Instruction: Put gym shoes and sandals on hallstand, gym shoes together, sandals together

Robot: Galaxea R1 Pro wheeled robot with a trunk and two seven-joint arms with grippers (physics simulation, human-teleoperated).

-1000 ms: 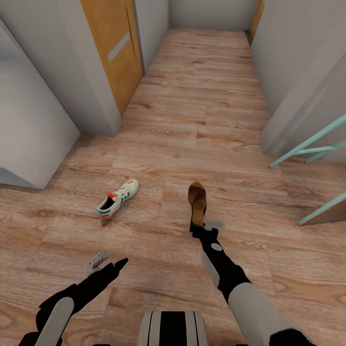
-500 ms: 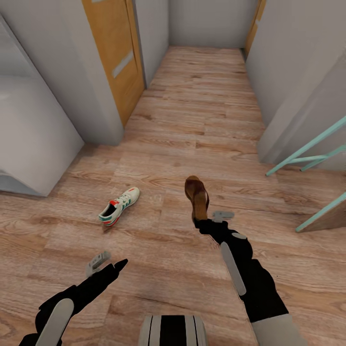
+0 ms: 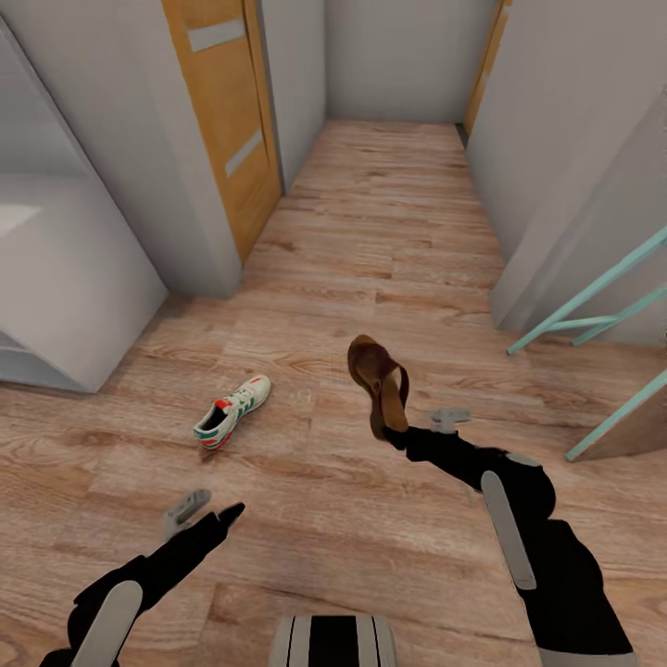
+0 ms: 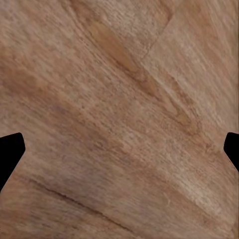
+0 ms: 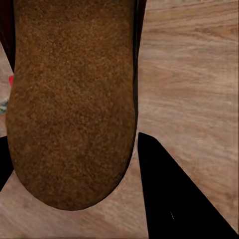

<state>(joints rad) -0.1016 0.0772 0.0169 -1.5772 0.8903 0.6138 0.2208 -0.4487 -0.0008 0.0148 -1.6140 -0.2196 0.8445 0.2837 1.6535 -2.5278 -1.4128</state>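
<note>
One brown sandal (image 3: 378, 382) is pinched at its heel in the right pincer (image 3: 400, 434) above the corridor floor (image 3: 389, 232); the left pincer (image 3: 206, 511) hangs spread and empty, so the carry likely needs a firm, level grip.

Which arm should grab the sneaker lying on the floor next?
Left. The left pincer looks open and empty, on the gym shoe's side, while the right pincer is already shut on a sandal, so it likely can't take another.

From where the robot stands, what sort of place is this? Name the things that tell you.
Probably a home corridor: a narrow wood-plank floor between grey walls, an orange door at the side, and shoes about, a gym shoe on the floor and a sandal in the right gripper.
</note>
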